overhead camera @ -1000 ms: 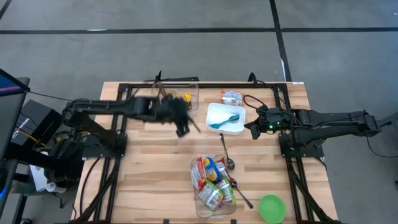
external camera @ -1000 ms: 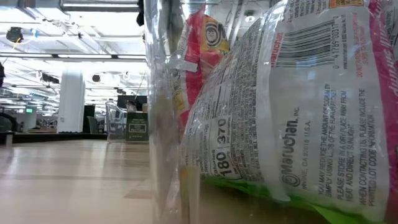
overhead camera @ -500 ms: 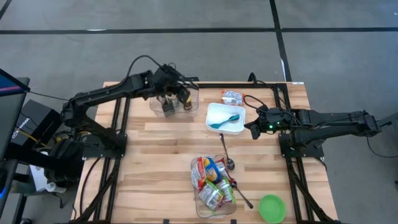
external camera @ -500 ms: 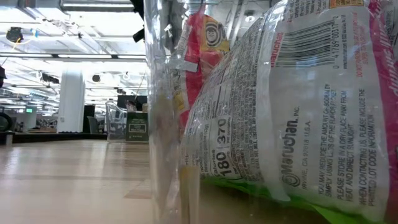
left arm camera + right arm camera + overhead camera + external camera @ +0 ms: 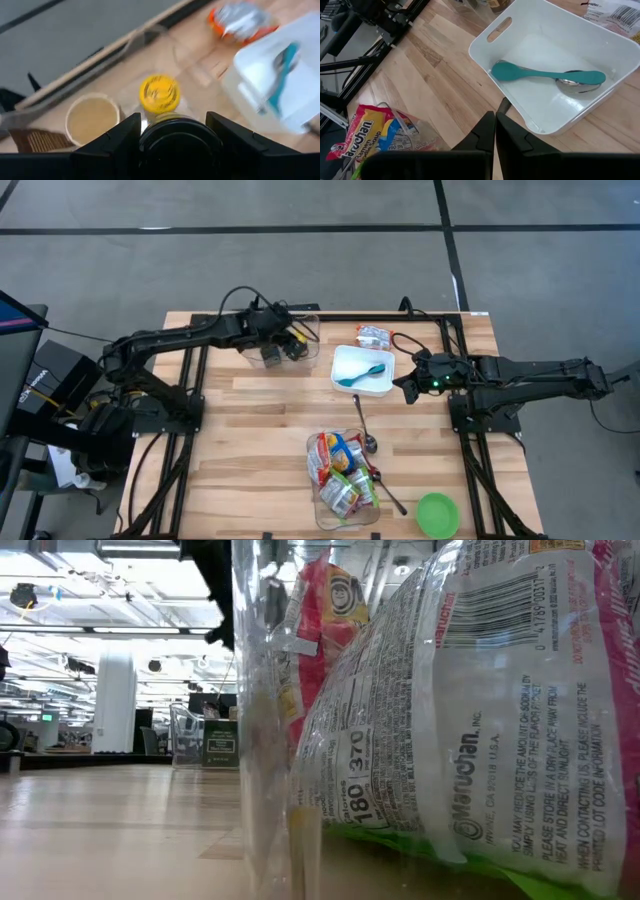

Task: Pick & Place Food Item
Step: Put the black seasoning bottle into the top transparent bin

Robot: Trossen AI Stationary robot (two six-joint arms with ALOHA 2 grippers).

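My left gripper (image 5: pixel 272 352) is at the clear bin (image 5: pixel 308 330) on the table's far side, shut on a dark jar with a round black lid (image 5: pixel 180 145). In the bin beyond it are a yellow-lidded bottle (image 5: pixel 159 93) and a tan cup (image 5: pixel 92 117). My right gripper (image 5: pixel 402 386) hangs shut just right of the white bin (image 5: pixel 345 355), with nothing in it. The low view shows only a dark part of the left arm (image 5: pixel 215 580) at the top. My left gripper pinches the jar between its two fingers, one on each side just below the black lid (image 5: pixel 146 142). The fingers slant down from the table's left and near side. The jar stands upright in the hold. The gripper hides its base, so whether it rests on anything cannot be told.
The white bin holds a teal-handled spoon (image 5: pixel 360 372). A noodle packet (image 5: pixel 374 335) lies behind it. A metal spoon (image 5: pixel 365 428) lies mid-table. Near the front edge are a clear container of noodle packets (image 5: pixel 343 478) and a green round lid (image 5: pixel 437 514).
My left gripper has carried the jar from left of the table's middle toward the far edge, to the clear bin, rolling as it went, and has then sunk lower there. It has kept its hold on the jar.
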